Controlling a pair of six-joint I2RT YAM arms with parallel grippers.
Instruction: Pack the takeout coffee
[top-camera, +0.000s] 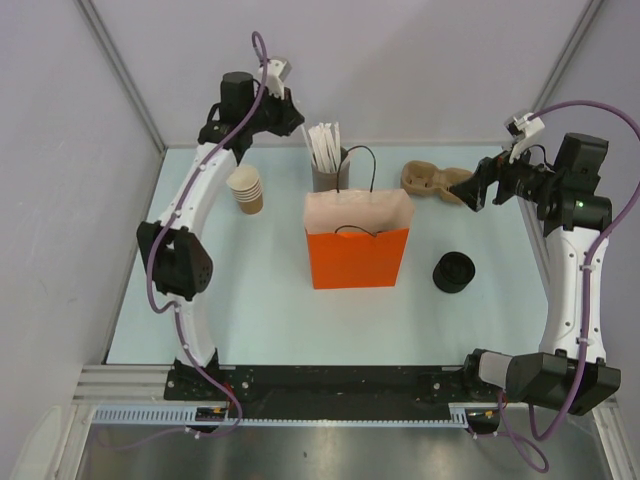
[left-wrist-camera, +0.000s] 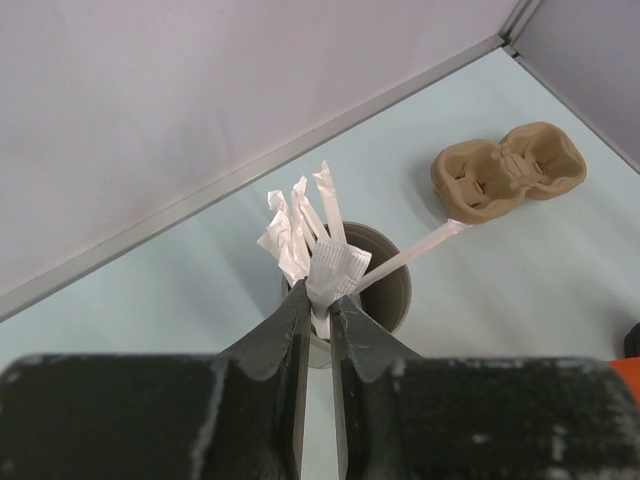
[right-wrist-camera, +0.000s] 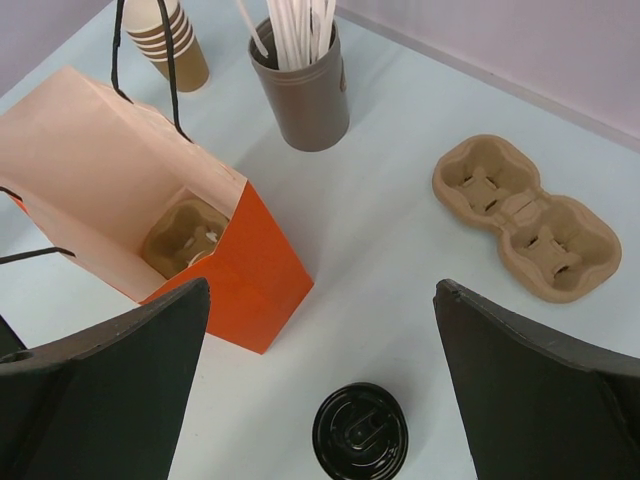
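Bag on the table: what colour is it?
The bag is orange outside and pale inside, with black handles; the top view shows it best.

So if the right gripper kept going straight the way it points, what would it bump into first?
Most likely the straws in the cup, or the left gripper beside them. The right gripper is open and pointing nearly level that way, though depth is hard to judge.
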